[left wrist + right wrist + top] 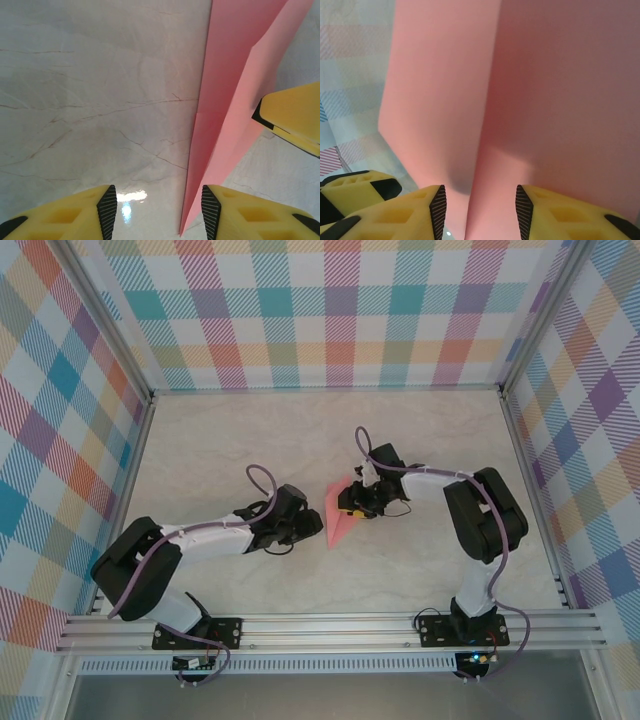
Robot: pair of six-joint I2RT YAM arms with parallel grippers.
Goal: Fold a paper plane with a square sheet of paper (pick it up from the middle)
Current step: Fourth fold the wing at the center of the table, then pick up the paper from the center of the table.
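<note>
The left gripper [159, 212] has its jaws spread, and the pointed tip of the sheet of paper [337, 517] lies between them, close against one yellow finger [235, 217] without being pinched. The right gripper [480, 210] also stands with its jaws apart over the paper's wide end, a crease running up between its pads; whether either pad touches the paper is hard to judge this close. The paper is folded to a salmon-pink wedge near the middle of the table [200, 440], its long axis running from the wide far end to a tip aimed at the arms' bases. The left arm [200, 540] reaches low toward the paper from its left. The right arm [480, 510] bends at the elbow and comes in from its right.
</note>
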